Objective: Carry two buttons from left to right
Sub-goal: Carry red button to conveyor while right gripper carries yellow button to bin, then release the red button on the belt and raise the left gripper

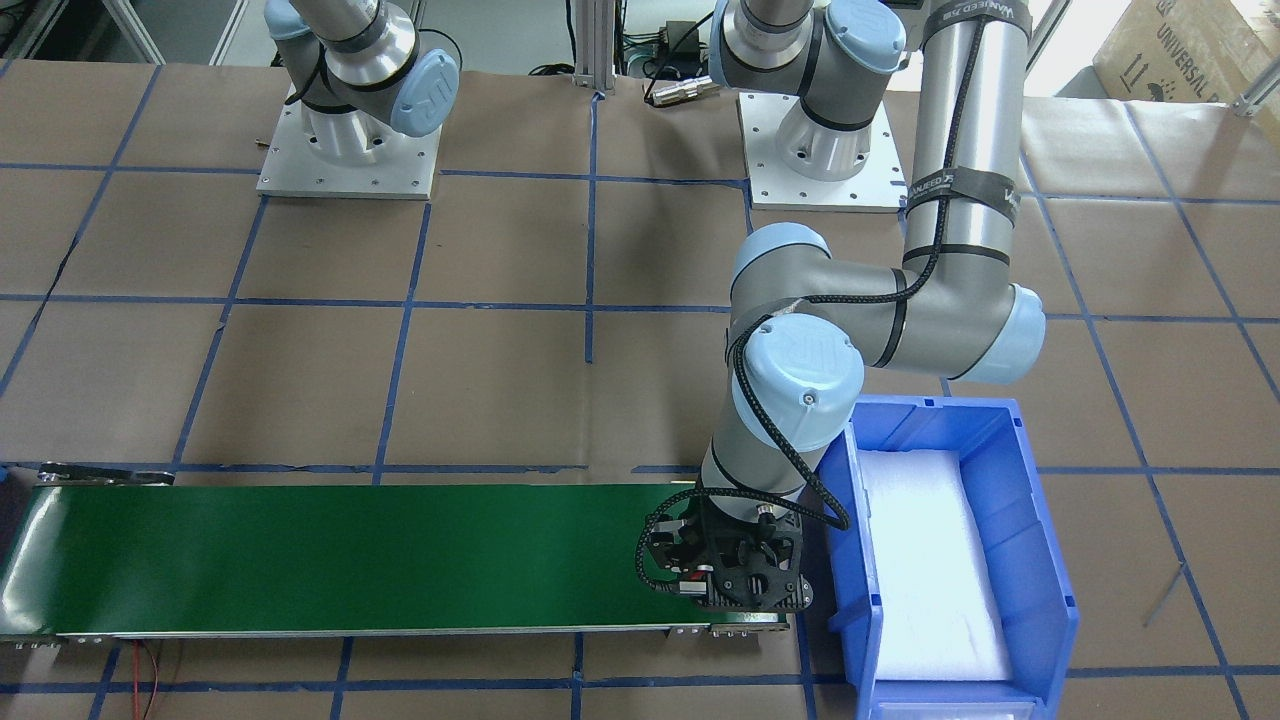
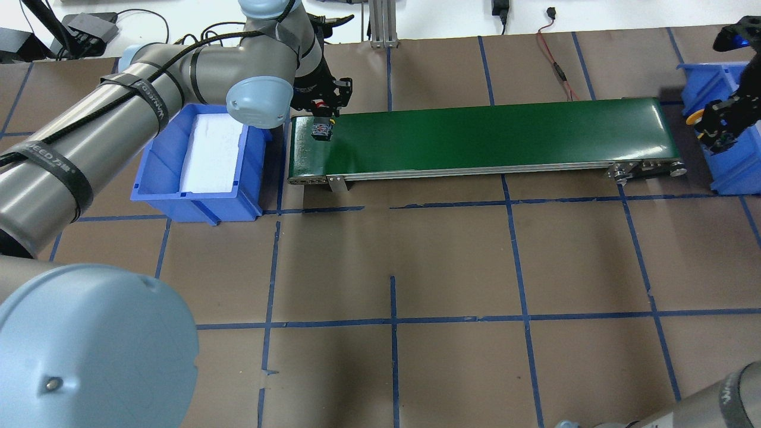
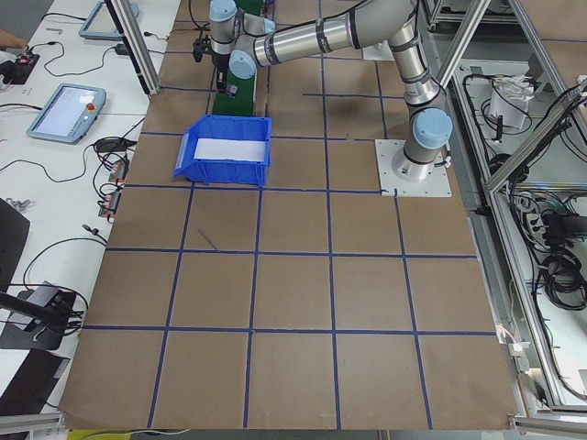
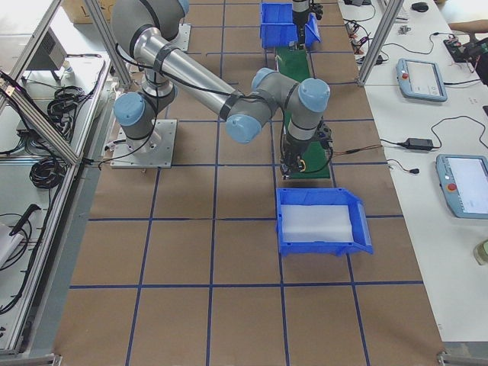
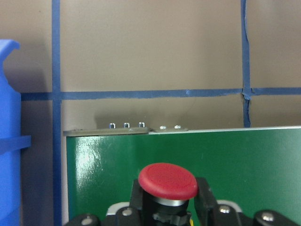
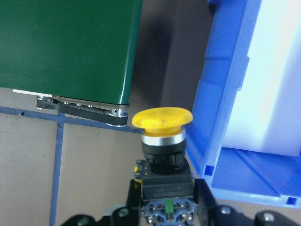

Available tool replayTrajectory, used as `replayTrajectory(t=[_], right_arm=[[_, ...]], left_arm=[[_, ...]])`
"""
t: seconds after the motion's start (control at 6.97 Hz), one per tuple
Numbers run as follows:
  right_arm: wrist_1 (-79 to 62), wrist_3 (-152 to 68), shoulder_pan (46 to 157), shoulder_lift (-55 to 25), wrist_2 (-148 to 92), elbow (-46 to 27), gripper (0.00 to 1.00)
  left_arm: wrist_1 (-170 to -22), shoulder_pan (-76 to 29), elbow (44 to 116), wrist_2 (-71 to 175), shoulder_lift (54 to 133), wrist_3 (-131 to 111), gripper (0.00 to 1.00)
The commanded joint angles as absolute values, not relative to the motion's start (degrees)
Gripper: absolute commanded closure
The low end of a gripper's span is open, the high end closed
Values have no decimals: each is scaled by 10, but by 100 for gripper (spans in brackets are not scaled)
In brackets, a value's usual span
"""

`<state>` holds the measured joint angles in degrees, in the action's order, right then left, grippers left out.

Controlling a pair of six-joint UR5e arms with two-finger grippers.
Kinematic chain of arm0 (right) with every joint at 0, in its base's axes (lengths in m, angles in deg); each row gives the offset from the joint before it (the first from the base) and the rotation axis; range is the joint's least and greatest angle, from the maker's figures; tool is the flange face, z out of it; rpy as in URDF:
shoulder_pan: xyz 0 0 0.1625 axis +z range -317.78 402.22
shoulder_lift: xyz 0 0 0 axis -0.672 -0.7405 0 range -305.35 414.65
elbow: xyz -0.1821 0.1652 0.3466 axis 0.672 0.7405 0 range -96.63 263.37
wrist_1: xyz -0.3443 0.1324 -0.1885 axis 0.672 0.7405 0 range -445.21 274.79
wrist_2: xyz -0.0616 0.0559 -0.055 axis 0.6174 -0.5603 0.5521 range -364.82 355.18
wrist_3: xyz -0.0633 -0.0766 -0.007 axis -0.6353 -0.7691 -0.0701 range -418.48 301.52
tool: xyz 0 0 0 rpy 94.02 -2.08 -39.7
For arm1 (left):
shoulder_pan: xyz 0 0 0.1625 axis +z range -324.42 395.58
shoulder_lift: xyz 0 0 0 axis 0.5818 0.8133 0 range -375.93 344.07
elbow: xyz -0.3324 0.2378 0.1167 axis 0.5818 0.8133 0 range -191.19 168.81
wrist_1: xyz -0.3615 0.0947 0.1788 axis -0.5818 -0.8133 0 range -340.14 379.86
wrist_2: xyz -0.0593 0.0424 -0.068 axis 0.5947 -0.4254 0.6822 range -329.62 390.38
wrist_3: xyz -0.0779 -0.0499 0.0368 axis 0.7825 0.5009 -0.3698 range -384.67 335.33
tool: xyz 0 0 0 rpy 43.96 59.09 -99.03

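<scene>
My left gripper [image 2: 324,104] is shut on the red-capped button [image 5: 168,181]. It holds the button just above the left end of the green conveyor belt [image 2: 475,137]; this shows from across the table too [image 1: 735,580]. The button's black contact block [image 2: 321,128] hangs over the belt. My right gripper [image 2: 716,125] is shut on the yellow-capped button [image 6: 162,120] by its contact block. It holds it past the belt's right end, beside the wall of the right blue bin [image 6: 225,94].
A blue bin [image 2: 196,196] lined with white foam [image 1: 930,570] stands just left of the belt's left end. The right blue bin [image 2: 731,172] sits just past the belt's right end. Brown paper with blue tape lines covers the table.
</scene>
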<state>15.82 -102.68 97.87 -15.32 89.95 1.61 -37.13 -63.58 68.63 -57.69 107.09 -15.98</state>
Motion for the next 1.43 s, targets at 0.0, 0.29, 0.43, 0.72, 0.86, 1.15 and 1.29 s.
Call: replayTrajectory(t=[0.0, 0.29, 0.43, 0.72, 0.86, 1.15, 1.29], right_arm=[[105, -1037, 954, -117, 899, 101, 92], [82, -1043, 941, -58, 899, 170, 93], [80, -1043, 939, -43, 899, 179, 93], [89, -1043, 929, -19, 898, 185, 93], [89, -1043, 916, -10, 898, 185, 93], [90, -1043, 902, 12, 897, 189, 93], [90, -1043, 902, 13, 897, 193, 93]], left_arm=[[-377, -638, 692, -579, 1065, -154, 0], [-387, -637, 692, -612, 1058, -160, 0], [-388, -636, 692, -613, 1055, -161, 0], [-388, -634, 691, -629, 1045, -177, 0], [-387, -628, 693, -650, 1036, -254, 0], [-388, -595, 710, -651, 1006, -353, 0], [-387, -580, 730, -649, 973, -398, 0]])
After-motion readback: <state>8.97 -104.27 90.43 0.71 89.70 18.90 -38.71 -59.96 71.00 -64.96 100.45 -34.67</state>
